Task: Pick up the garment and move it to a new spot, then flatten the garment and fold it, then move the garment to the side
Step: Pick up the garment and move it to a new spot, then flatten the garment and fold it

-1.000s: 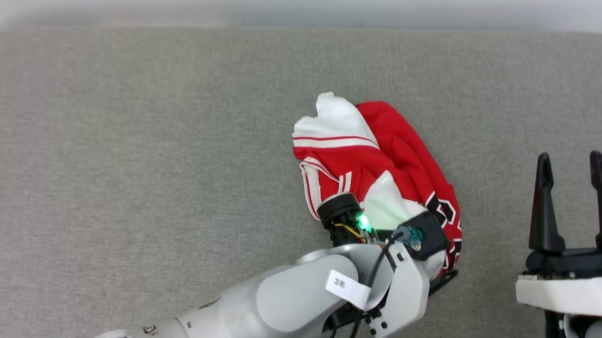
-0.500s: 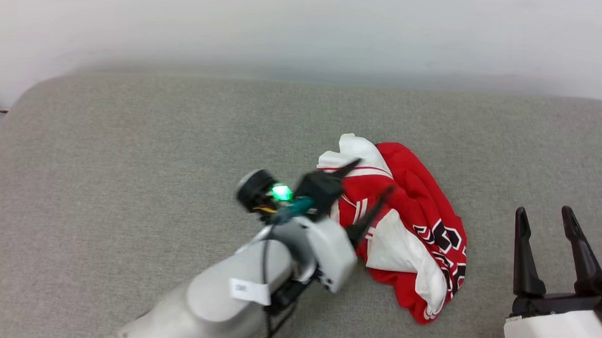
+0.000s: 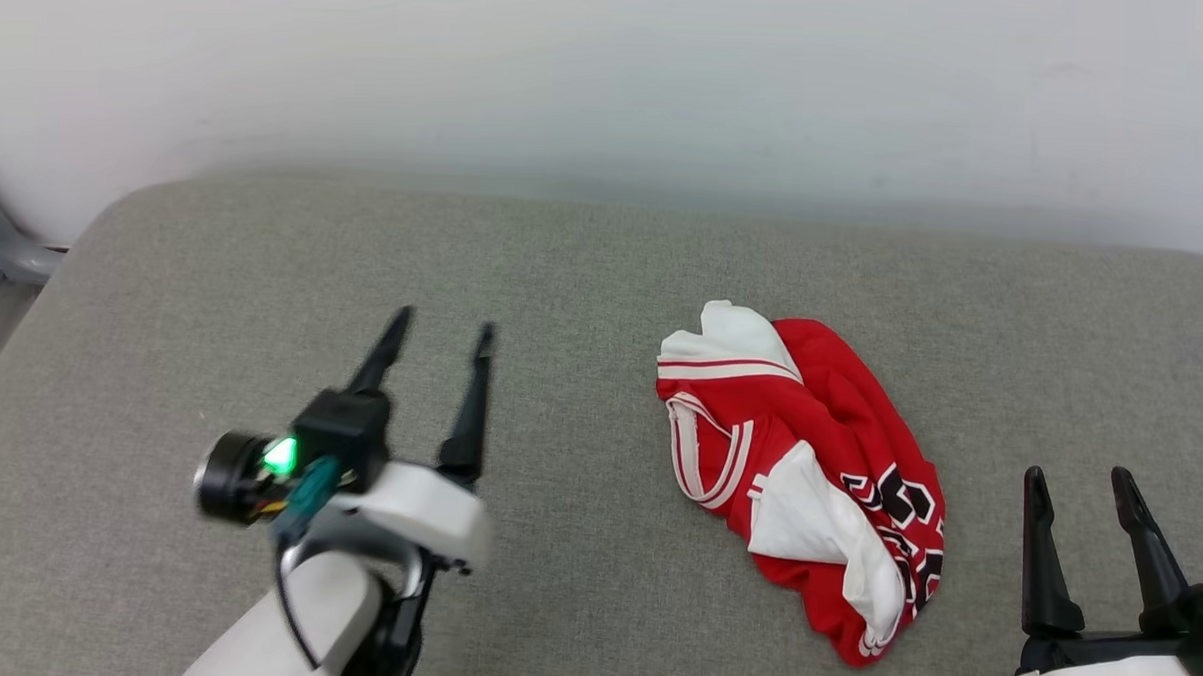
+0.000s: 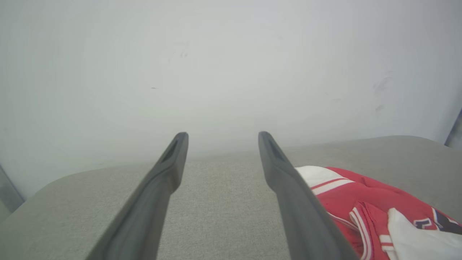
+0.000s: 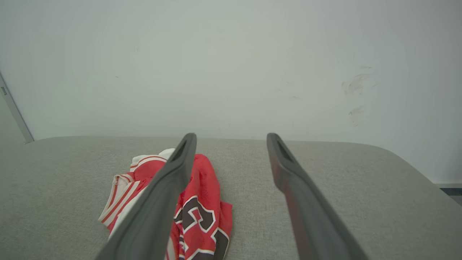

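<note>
- Two sets of jaws spread, empty: left gripper, right gripper.
- Crumpled red-and-white jersey garment lies between them on the grey fabric-covered desk, touching neither.

Garment on the cushioned surface, right of centre; left gripper well apart at its left, right gripper at its near right; wall along the far edge.
</note>
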Tool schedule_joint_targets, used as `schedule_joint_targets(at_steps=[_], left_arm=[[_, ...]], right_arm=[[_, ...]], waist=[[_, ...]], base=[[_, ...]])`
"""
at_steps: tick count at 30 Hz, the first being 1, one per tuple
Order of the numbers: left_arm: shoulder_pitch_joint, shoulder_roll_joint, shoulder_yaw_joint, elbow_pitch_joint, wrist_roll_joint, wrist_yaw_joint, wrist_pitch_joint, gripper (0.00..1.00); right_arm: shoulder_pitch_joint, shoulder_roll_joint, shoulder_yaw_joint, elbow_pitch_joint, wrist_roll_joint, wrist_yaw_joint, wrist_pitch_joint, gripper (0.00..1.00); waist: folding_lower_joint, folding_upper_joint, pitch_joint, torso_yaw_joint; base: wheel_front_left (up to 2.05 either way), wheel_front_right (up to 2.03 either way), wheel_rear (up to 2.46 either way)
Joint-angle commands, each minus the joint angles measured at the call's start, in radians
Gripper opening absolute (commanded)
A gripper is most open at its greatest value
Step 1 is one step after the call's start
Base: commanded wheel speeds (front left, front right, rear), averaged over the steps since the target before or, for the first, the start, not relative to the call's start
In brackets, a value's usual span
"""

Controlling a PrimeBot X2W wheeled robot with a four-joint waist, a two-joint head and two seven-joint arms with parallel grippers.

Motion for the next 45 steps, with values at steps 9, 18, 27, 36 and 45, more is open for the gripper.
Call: schedule_joint_targets(at_steps=[9,18,27,36,45], left_arm=[[0.3,-0.038,0.298,-0.136,0.153,-0.02,-0.003,1.0],[0.459,-0.137,0.464,-0.155,0.297,-0.109,-0.003,1.0],[0.523,-0.209,0.562,-0.152,0.399,-0.211,-0.003,1.0],[0.541,-0.268,0.626,-0.119,0.453,-0.281,-0.003,1.0],[0.545,-0.298,0.671,-0.099,0.483,-0.32,-0.003,1.0]], right_arm=[[0.023,0.001,-0.006,0.015,0.03,-0.001,-0.002,1.0],[0.032,0.001,0.013,0.03,0.045,-0.001,-0.002,1.0],[0.044,0.001,0.024,0.037,0.063,-0.001,-0.002,1.0],[0.047,0.001,0.027,0.049,0.076,-0.001,-0.002,1.0],[0.048,0.001,0.029,0.053,0.078,-0.001,-0.002,1.0]], waist=[[0.0,0.0,-0.028,0.01],[0.0,0.0,-0.047,0.005],[0.0,0.0,-0.058,-0.003],[0.0,0.0,-0.066,-0.004],[0.0,0.0,-0.071,-0.002]], base=[[0.0,0.0,0.0],[0.0,0.0,0.0],[0.0,0.0,0.0],[0.0,0.0,0.0],[0.0,0.0,0.0]])
